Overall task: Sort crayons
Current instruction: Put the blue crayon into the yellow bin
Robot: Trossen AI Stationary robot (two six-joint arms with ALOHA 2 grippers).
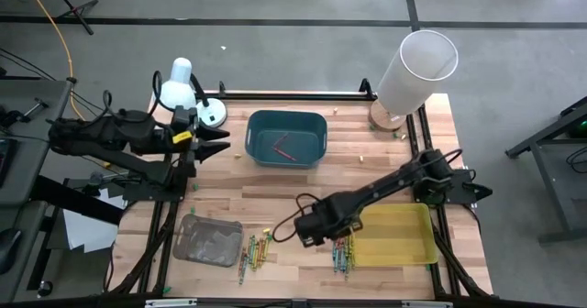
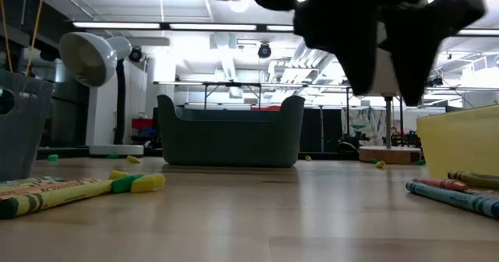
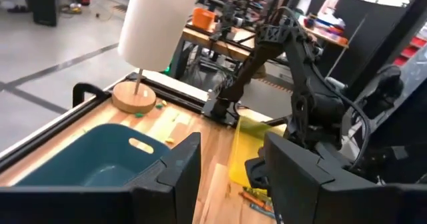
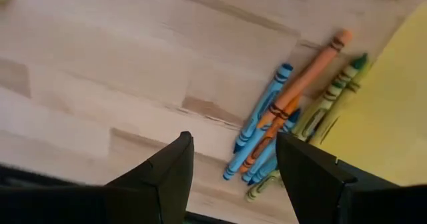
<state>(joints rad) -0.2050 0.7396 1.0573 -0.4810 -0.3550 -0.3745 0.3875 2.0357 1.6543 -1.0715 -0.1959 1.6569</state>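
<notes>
Crayons lie on the wooden table in two loose heaps near its front edge. One heap (image 1: pixel 254 251) is beside the grey tray (image 1: pixel 209 241). The other (image 1: pixel 344 251) lies against the yellow tray (image 1: pixel 394 236), with blue, orange and green sticks (image 4: pixel 287 114). Two red crayons (image 1: pixel 284 148) lie in the teal bin (image 1: pixel 286 138). My right gripper (image 1: pixel 310 230) points down, open, above the bare table between the heaps, its fingers (image 4: pixel 167 177) beside the blue and orange sticks and touching nothing. My left gripper (image 1: pixel 225 143) is open and held level by the bin's left end.
A white desk lamp (image 1: pixel 188 88) stands at the far left of the table. A lamp with a tall white shade (image 1: pixel 417 70) and a wooden base stands at the far right. Small green and yellow crumbs (image 2: pixel 129 159) are scattered on the wood.
</notes>
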